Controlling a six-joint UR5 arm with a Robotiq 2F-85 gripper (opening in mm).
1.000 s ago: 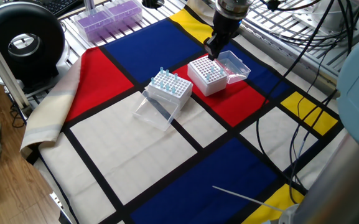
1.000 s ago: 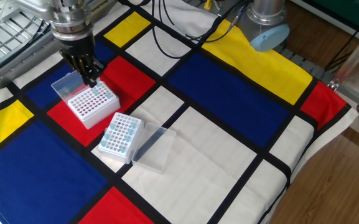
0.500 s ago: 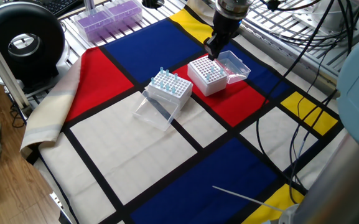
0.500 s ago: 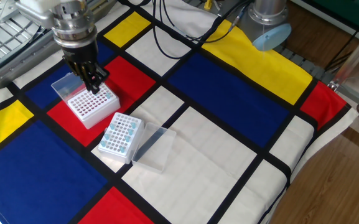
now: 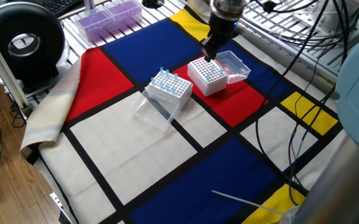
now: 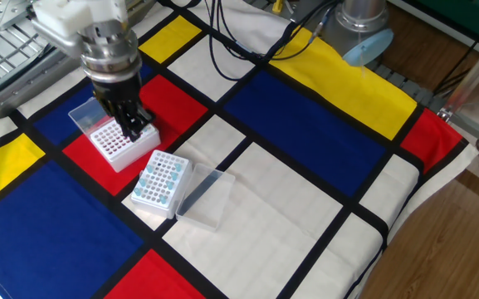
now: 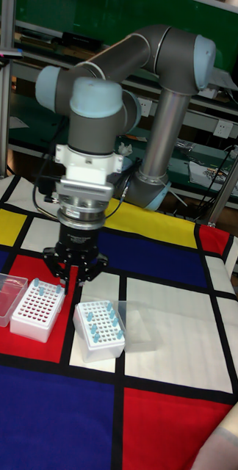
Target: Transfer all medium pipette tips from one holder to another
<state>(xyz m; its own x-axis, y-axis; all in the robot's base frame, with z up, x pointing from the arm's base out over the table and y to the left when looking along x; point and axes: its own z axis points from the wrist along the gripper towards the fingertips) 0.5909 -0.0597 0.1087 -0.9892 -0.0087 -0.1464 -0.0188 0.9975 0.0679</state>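
Tall fixed view: the jaws hang tips-down over the right edge of the nearly empty rack [image 7: 37, 312]; the fingers [image 7: 51, 272] stand a little apart, with red cloth showing in the gap.
Jaws, hold: I cannot tell whether a tip sits between them; nothing blue is clearly visible there, and a slender clear cone could easily be lost against the dark fingers.
Just changed: in the other fixed view the jaws have slid from the far edge of the nearly empty rack [image 6: 114, 148] across its grid towards the side facing the filled rack [image 6: 160, 178], and they are still at about the same height.
Meaning for the task: this looks like a move across towards the filled rack, probably to pick the next tip. Most of the work seems to remain, as the bulk of the tips are not under the jaws.
Medium pipette tips [image 7: 97, 323]: they stand in the filled rack [image 7: 98, 334], just beside the jaws and below them, not touching.
Pointing: blue tops up, narrow ends down into the holes.
Long axis: upright, square to the tabletop [image 6: 305, 191], the same line as the jaws' approach.
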